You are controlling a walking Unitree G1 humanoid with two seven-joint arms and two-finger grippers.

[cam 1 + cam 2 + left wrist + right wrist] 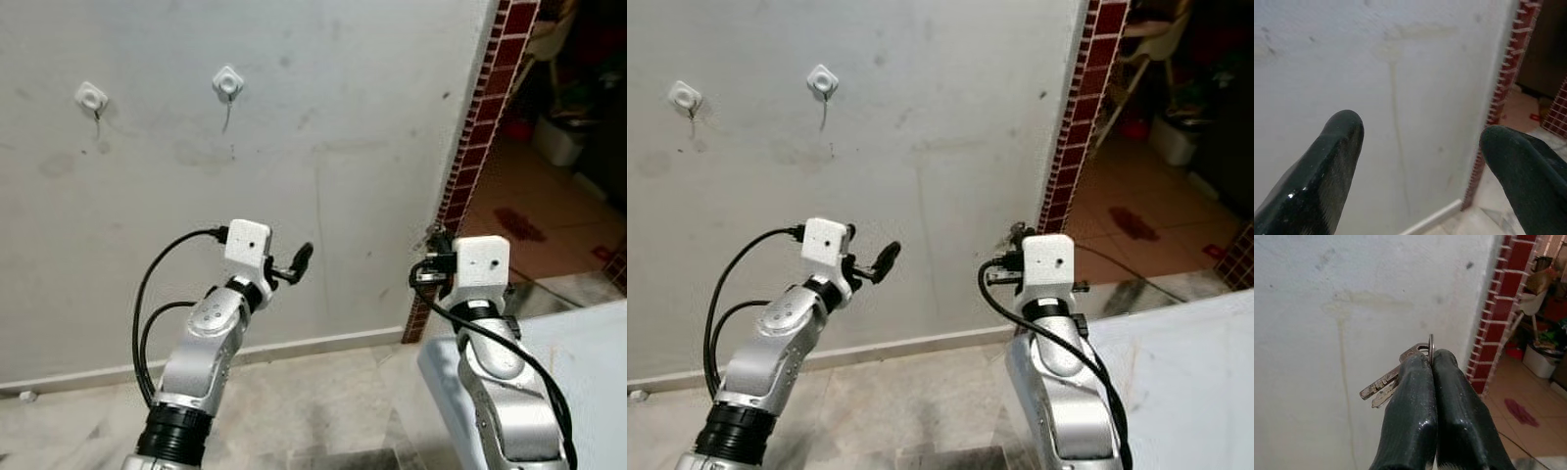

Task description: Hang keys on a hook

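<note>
Pinched tight in the right gripper [1432, 363]: keys [1388, 380] on their ring, fanning out beside the pressed-together fingers, raised before the white wall [343, 117]. Left gripper [1420, 142] spread wide, holding nothing, level with it. High on the wall, well apart from both: two white hooks [227, 83] [90, 96]. Red tiled edge [480, 127] rightward.

Two hooks [227, 84] and [91, 96] sit high on the wall [343, 147], far left. Brick pillar [480, 147] right of the wall, doorway beyond. Table [578, 382] near right.
</note>
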